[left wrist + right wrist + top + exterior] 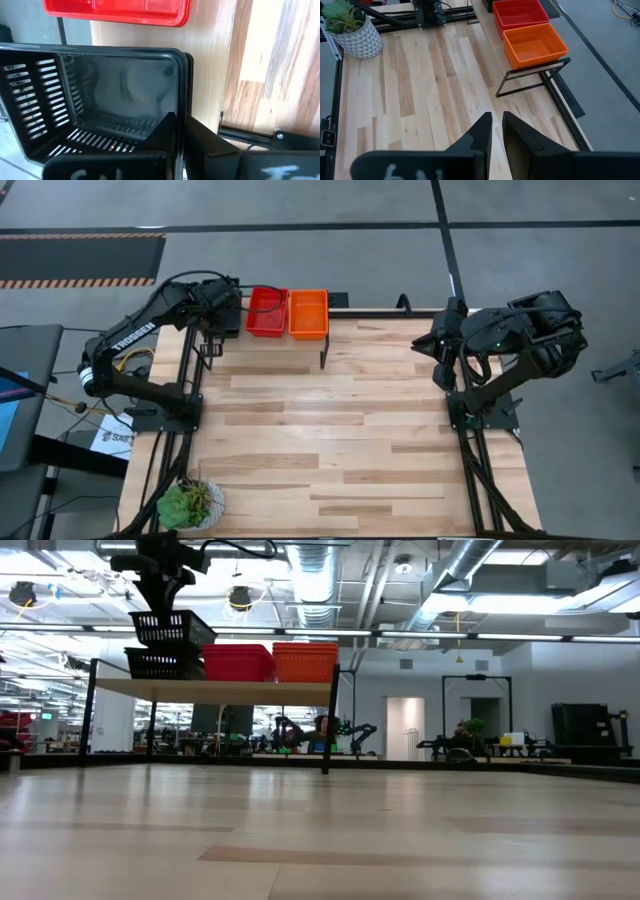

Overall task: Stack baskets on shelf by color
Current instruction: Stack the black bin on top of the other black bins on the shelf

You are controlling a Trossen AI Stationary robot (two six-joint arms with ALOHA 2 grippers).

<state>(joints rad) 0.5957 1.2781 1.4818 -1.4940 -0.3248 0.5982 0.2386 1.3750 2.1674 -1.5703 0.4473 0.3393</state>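
Note:
My left gripper (pixel 179 120) is at the left end of the shelf (pixel 215 690), shut on a black basket (pixel 170 630). That basket hangs just above another black basket (pixel 158 663) resting on the shelf top. Beside it on the shelf stand the red baskets (pixel 267 312) and then the orange baskets (pixel 308 313). My right gripper (pixel 497 120) is slightly open and empty, held high over the table's right side (pixel 437 345). My left gripper pinches one side wall of the black basket at its rim (pixel 181 102), one finger inside the basket and one outside. The fingers come from above, slanting down. The basket is lifted clear of the black basket below it and hangs a little tilted.
A green potted plant (pixel 190 502) stands at the table's near left corner. The shelf's black legs (pixel 530 80) stand on the tabletop along the far edge. Bare tabletop (pixel 330 430) lies between the arms.

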